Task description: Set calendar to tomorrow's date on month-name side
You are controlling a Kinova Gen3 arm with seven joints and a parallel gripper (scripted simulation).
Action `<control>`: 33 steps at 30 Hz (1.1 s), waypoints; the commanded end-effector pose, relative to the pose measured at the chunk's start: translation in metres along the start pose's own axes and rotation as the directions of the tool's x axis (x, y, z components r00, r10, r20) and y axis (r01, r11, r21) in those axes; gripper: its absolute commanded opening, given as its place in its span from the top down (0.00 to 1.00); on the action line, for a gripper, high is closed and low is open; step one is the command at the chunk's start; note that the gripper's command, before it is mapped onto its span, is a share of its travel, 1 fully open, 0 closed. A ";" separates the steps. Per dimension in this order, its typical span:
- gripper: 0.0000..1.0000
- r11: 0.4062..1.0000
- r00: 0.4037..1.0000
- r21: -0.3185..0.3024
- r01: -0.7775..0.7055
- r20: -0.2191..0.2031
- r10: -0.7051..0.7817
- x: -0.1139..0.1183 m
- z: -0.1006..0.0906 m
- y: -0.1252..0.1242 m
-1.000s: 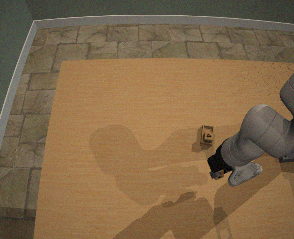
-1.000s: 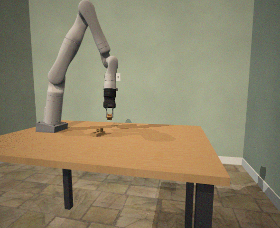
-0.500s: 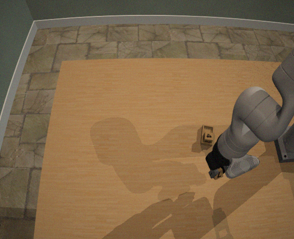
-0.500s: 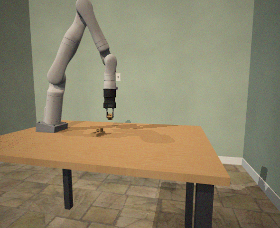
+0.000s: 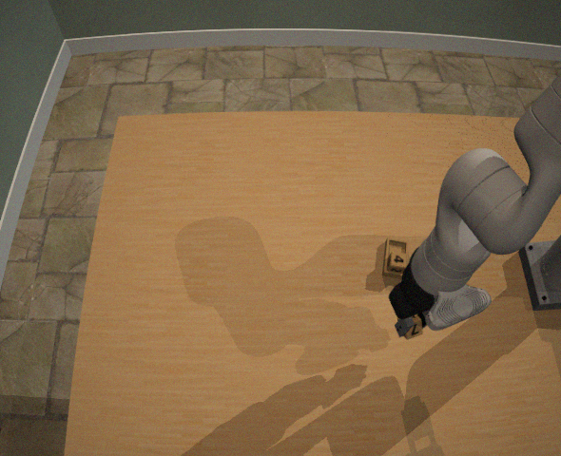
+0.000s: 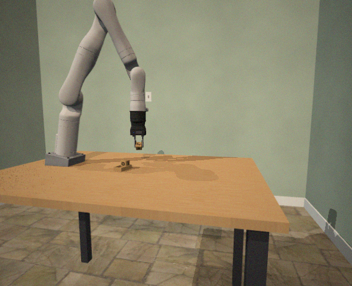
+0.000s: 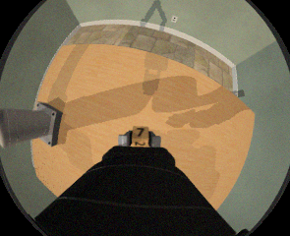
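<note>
A small wooden calendar tray (image 5: 388,245) (image 6: 119,168) lies flat on the table (image 5: 222,196) (image 6: 170,190) near the robot's base. One wooden number cube (image 5: 397,259) (image 6: 126,162) stands in it, showing a 4 on top. My gripper (image 5: 410,328) (image 6: 138,145) (image 7: 140,136) is shut on the second wooden cube (image 5: 413,332) (image 6: 138,146) (image 7: 140,132) and holds it well above the table, a little to the front of the tray. The held cube shows a 7 in the wrist view. The side of the tray with the month's name is too small to read.
The arm's grey base plate (image 5: 546,275) (image 6: 64,159) is bolted at the table's edge close to the tray. The arm (image 5: 487,206) hangs over part of the tray in the overhead view. Stone floor (image 5: 124,88) surrounds the table.
</note>
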State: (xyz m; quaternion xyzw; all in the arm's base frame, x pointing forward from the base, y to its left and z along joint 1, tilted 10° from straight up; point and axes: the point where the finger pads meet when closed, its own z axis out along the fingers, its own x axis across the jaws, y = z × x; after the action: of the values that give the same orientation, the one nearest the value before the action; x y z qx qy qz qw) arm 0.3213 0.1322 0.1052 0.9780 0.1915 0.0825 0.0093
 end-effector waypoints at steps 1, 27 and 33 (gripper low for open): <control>0.43 1.000 1.000 0.000 -0.004 -0.002 0.004 0.001 -0.001 0.001; 0.43 0.999 1.000 0.043 -0.003 0.017 0.003 -0.004 0.002 0.003; 0.43 0.997 1.000 0.072 -0.004 0.025 0.002 -0.005 0.003 0.004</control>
State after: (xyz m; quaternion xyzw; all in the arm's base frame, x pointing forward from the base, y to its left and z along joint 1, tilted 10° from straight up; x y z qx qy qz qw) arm 0.3159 0.1327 0.1023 0.9771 0.2015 0.0650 -0.0213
